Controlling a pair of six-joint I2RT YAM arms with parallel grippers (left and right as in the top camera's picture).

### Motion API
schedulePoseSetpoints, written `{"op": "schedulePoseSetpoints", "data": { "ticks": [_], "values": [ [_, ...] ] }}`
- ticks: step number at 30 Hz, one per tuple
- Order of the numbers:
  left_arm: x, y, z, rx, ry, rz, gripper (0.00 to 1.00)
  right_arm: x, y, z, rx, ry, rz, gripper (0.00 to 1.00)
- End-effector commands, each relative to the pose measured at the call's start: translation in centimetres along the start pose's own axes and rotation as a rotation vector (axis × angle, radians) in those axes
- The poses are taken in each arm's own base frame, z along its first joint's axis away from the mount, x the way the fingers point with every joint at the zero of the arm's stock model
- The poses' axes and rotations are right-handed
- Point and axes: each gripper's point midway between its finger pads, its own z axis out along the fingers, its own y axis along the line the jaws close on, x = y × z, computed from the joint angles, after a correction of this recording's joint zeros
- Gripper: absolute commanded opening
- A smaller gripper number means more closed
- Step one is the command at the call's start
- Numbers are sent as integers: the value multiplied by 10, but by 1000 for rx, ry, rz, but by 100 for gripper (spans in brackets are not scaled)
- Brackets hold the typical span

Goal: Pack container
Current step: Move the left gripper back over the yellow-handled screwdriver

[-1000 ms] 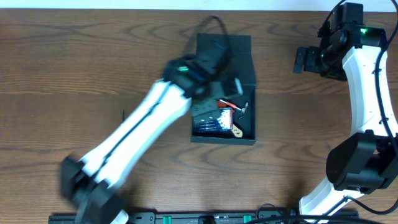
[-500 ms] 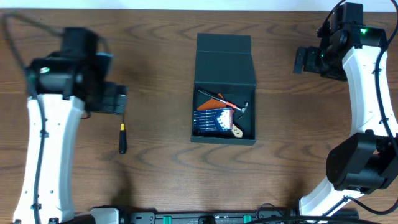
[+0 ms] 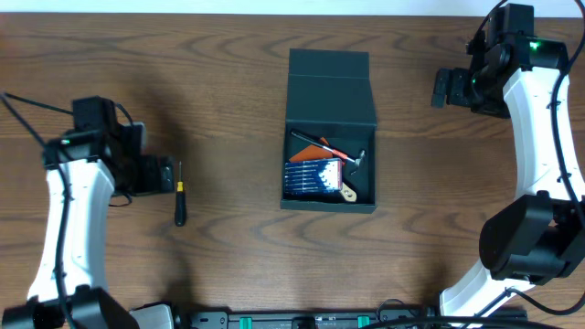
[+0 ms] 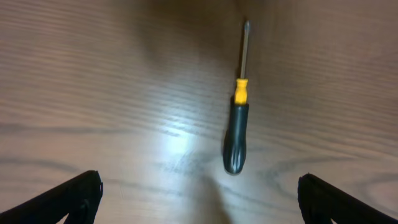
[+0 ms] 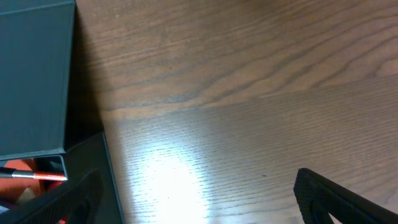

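Observation:
The dark green-black container (image 3: 366, 111) stands open in the middle of the table, its flap lid folded back. Inside lie a blue-and-white bit case (image 3: 313, 179), a red-handled tool (image 3: 322, 146) and a small hammer-like tool (image 3: 358, 158). A black-and-yellow screwdriver (image 3: 180, 201) lies on the table at the left; it also shows in the left wrist view (image 4: 237, 132). My left gripper (image 3: 165, 174) is open and empty, just left of the screwdriver. My right gripper (image 3: 442, 89) is open and empty, right of the container's lid (image 5: 31, 81).
The table is dark brown wood (image 3: 228, 82). A black rail (image 3: 274, 320) runs along the front edge.
My left arm has swung from over the container to the left side and dropped near the screwdriver. The right arm has not moved.

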Motion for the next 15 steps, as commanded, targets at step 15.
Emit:
{"op": "schedulePoseSetpoints", "data": {
  "ticks": [15],
  "values": [
    [23,-13,78,52,126,101,98,0,0,4,-6,8,-7,99]
  ]
}}
